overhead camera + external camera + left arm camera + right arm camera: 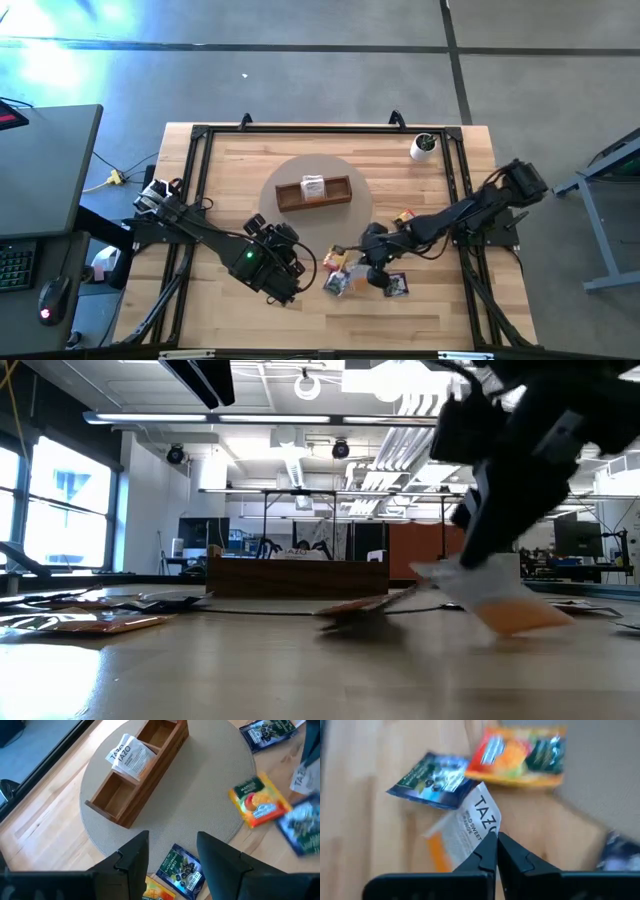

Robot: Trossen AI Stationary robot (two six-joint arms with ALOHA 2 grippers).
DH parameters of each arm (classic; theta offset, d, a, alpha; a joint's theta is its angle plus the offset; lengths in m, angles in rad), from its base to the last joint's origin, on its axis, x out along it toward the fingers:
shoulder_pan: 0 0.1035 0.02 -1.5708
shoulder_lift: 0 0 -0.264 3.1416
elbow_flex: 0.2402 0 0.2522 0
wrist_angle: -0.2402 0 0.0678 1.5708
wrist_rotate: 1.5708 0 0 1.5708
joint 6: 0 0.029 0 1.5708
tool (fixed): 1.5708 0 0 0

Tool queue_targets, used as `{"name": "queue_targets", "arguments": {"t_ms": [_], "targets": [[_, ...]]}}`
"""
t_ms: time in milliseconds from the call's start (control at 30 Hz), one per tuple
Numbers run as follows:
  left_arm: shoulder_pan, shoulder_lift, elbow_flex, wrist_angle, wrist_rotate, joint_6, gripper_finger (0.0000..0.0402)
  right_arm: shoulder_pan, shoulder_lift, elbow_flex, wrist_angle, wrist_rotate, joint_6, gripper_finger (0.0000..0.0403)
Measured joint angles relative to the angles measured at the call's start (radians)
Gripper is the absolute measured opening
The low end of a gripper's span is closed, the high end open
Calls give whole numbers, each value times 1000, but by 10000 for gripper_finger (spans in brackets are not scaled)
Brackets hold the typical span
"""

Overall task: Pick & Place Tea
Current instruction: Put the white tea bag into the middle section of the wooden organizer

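We see the right pincer (496, 851) pinched shut on a white-and-orange tea sachet's (470, 827) corner just above the table (430, 310); (thin hold) a swing could shake it loose. Left pincer (170, 862) waits open.

I see open mat (345, 215) between the tray (313, 192) and the sachet cluster (345, 280). Left arm (215, 240) blocks the near-left approach; cup (424, 146) sits well clear in the far corner.

"TAZO" on tray's white sachets (129, 756); on pinched sachet (470, 827).
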Motion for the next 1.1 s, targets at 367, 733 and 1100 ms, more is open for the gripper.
{"name": "queue_targets", "arguments": {"t_ms": [367,733,1100], "targets": [[0,0,0,1,-19,27,163,-51,-131,1,128,426,-329,3],[0,0,0,1,-22,37,163,-292,76,2,668,390,-786,2],[0,0,0,1,-22,38,163,-437,147,2,801,139,-782,1]]}}
